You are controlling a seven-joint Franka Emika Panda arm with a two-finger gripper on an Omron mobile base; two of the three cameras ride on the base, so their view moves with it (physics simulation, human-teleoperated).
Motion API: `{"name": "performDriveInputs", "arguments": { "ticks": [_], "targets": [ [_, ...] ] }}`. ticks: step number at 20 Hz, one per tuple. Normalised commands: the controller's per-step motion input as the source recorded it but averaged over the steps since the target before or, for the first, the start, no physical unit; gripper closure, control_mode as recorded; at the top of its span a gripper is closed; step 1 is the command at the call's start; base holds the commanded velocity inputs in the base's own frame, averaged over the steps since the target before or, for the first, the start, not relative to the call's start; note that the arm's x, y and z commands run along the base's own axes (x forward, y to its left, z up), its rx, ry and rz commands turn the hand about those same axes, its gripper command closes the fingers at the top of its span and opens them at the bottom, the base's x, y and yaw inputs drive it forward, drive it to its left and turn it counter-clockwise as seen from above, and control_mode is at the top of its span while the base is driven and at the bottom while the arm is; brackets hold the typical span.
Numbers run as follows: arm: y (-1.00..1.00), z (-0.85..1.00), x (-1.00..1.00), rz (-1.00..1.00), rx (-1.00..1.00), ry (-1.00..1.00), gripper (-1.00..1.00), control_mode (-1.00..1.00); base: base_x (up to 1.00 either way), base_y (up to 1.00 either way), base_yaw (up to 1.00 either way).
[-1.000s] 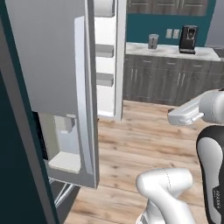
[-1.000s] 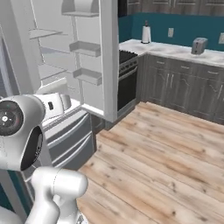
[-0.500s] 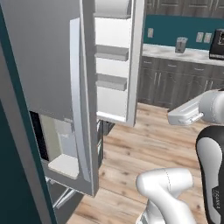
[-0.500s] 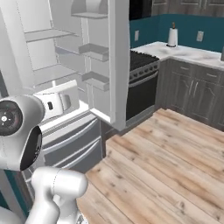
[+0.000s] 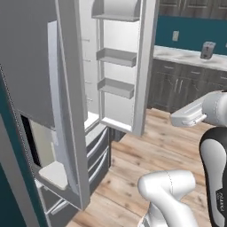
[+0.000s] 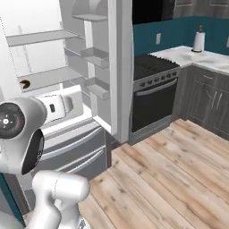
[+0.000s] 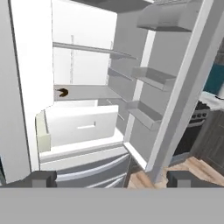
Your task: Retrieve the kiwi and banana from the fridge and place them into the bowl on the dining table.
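Observation:
The fridge (image 7: 87, 127) stands with both upper doors swung open, showing white shelves and a pale drawer. A small dark brown fruit (image 7: 62, 92) that looks like the kiwi lies on a middle shelf at the left, and shows again as a small brown fruit (image 6: 24, 83) on the shelf. My gripper (image 7: 112, 180) is open, empty, well short of the shelves and facing them. The fridge's left door (image 5: 35, 66) with its dispenser is close on my left. The banana, the bowl and the dining table are out of view.
The right fridge door (image 5: 119, 57) with its bins juts out into the room. A black stove (image 6: 154, 89) stands beside it, then dark cabinets under a marble counter (image 6: 210, 60) with a paper towel roll (image 6: 198, 41). The wood floor (image 6: 170, 179) stretches to the right.
Both base views have swung round toward the fridge, so the camera moved; the fridge interior now fills more of the picture. The gripper has stayed open.

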Motion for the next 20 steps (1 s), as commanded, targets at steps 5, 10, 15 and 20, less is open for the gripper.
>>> {"name": "performDriveInputs", "arguments": {
  "ticks": [5, 10, 15, 20],
  "targets": [
    [0.00, 0.00, 0.00, 0.00, 0.00, 0.00, -1.00, 1.00, 0.38, -0.08, 0.39],
    [0.00, 0.00, 0.00, 0.00, 0.00, 0.00, -1.00, 1.00, 0.40, -0.12, 0.40],
    [0.00, 0.00, 0.00, 0.00, 0.00, 0.00, -1.00, 1.00, 0.31, -0.22, 0.41],
    [0.00, 0.00, 0.00, 0.00, 0.00, 0.00, -1.00, 1.00, 0.39, -0.37, 0.44]
  ]
}}
